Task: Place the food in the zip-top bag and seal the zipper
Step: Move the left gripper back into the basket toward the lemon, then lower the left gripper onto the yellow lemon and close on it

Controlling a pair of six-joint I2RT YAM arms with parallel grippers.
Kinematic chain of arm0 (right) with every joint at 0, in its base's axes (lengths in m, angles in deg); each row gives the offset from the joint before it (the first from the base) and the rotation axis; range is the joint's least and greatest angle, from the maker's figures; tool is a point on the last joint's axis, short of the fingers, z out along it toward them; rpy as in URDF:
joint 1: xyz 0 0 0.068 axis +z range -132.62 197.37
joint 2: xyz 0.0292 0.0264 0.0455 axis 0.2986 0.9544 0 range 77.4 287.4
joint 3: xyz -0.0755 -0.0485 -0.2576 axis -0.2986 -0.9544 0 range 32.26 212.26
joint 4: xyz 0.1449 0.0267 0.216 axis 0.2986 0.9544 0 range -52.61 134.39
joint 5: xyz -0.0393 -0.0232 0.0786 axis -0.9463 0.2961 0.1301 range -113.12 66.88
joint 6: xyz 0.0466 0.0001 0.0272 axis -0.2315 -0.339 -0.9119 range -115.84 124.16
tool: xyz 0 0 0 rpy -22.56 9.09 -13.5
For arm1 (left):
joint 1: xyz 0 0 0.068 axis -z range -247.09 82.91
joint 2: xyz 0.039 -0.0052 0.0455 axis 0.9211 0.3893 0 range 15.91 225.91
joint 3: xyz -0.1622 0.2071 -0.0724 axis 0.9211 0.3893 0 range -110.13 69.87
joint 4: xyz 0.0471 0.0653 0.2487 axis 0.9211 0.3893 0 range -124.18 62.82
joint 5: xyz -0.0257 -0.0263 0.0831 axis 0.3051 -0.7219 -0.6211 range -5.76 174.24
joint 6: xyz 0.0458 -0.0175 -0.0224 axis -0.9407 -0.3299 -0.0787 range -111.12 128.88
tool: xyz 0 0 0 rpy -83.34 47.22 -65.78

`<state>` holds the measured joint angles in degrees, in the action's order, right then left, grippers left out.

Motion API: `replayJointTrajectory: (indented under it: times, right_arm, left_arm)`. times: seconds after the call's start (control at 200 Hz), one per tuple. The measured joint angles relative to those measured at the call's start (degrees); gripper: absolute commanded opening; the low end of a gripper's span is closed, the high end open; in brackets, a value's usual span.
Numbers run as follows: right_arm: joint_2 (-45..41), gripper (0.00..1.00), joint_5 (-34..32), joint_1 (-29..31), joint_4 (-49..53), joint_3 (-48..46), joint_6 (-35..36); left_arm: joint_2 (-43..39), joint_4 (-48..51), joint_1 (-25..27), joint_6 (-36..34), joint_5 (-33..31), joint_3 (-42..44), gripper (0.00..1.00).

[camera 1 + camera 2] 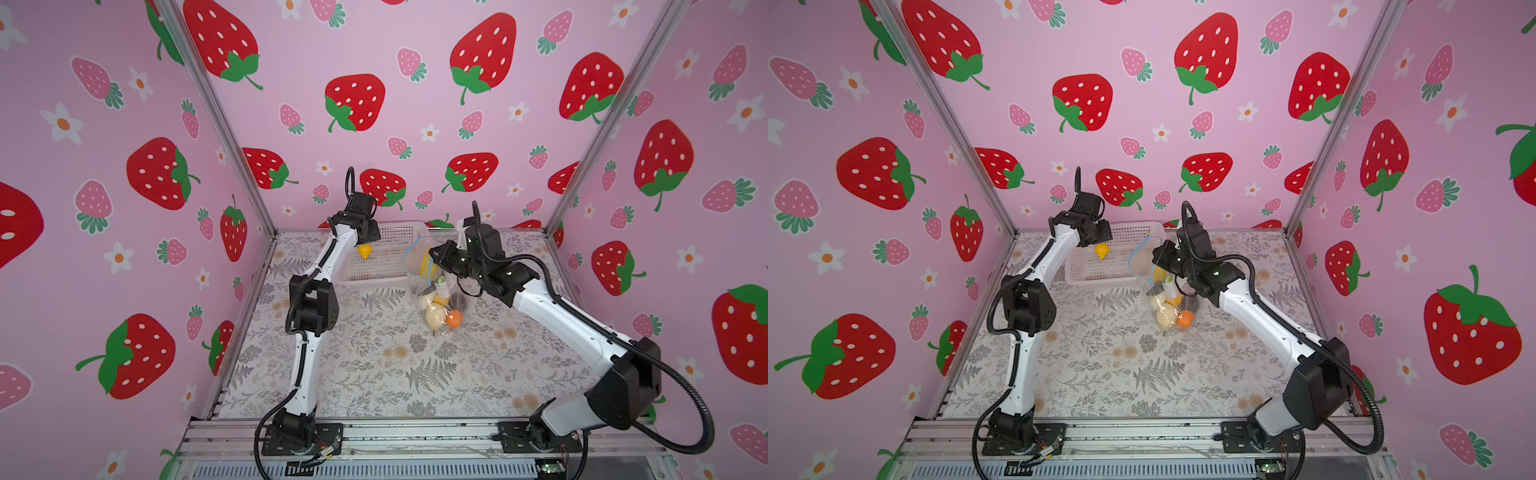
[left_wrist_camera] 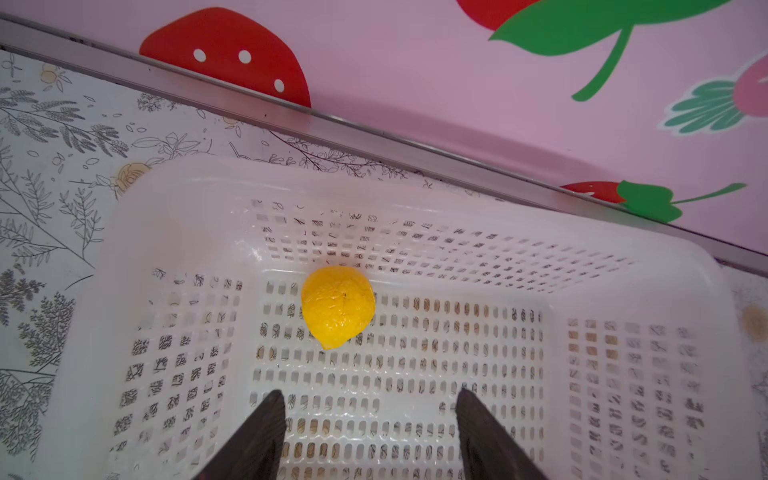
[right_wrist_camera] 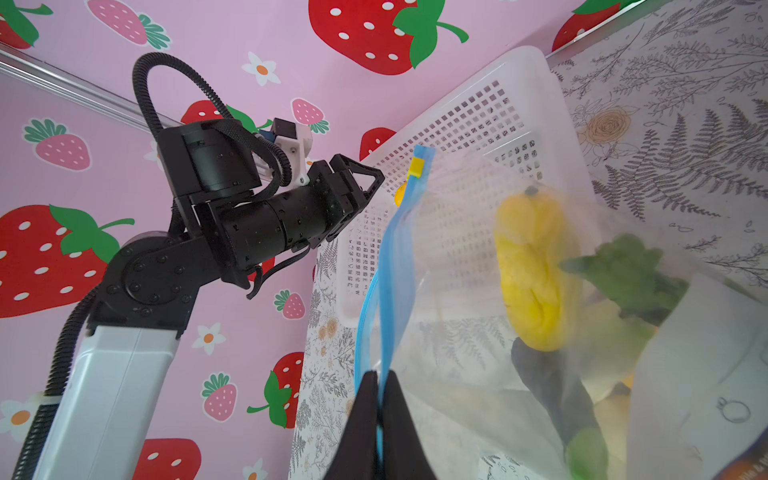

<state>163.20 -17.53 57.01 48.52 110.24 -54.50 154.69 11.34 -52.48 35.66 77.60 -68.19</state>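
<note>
Beside the zip-top bag (image 1: 414,262), a white basket (image 1: 374,283) holds one yellow fruit (image 1: 365,250).

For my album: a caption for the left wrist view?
Open left pincer over a lemon in the basket.

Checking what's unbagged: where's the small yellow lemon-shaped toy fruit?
In both top views the yellow fruit lies in the white mesh plastic basket at the back, under the open left gripper.

In both top views the left arm (image 1: 357,226) is hiding its own fingers and the 10 o'clock corner of the basket (image 1: 395,237), and the bag (image 1: 413,259) is veiling its 3 o'clock end. In the right wrist view the food (image 3: 536,270) is blurring behind plastic.
</note>
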Motion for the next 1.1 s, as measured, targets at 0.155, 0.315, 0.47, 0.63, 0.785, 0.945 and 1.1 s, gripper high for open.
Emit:
replayJointTrajectory:
  times: [0.155, 0.315, 0.47, 0.63, 0.785, 0.945, 1.1]
  right_arm:
    - [0.07, 0.08, 0.11, 0.0, -0.63, 0.0, 0.02]
    - [0.48, 0.08, 0.39, 0.0, -0.85, 0.0, 0.0]
    - [1.09, 0.08, 0.55, 0.0, -1.05, 0.0, 0.0]
    - [1.57, 0.08, 0.81, 0.0, -1.27, 0.0, 0.0]
    - [1.77, 0.08, 0.94, 0.0, -1.27, 0.0, 0.0]
    - [1.95, 0.08, 0.94, 0.0, -1.25, 0.02, 0.02]
    - [1.99, 0.08, 0.96, 0.0, -1.25, 0.07, 0.04]
  left_arm:
    - [4.28, -2.25, -0.15, 0.28, -0.48, -0.35, 0.67]
    - [7.69, -2.62, -0.15, 0.5, -0.9, -0.35, 0.68]
    - [8.35, -3.93, -0.17, 0.55, -1.55, -0.33, 0.67]
    - [8.57, -5.42, -0.46, 0.63, -2.43, -0.57, 0.7]
    - [9.38, -5.9, -0.7, 0.72, -3.45, -1.25, 0.7]
    - [9.99, -6.34, -0.92, 1.01, -3.48, -1.64, 0.68]
    - [11.04, -6.78, -1.09, 1.09, -3.76, -2.67, 0.73]
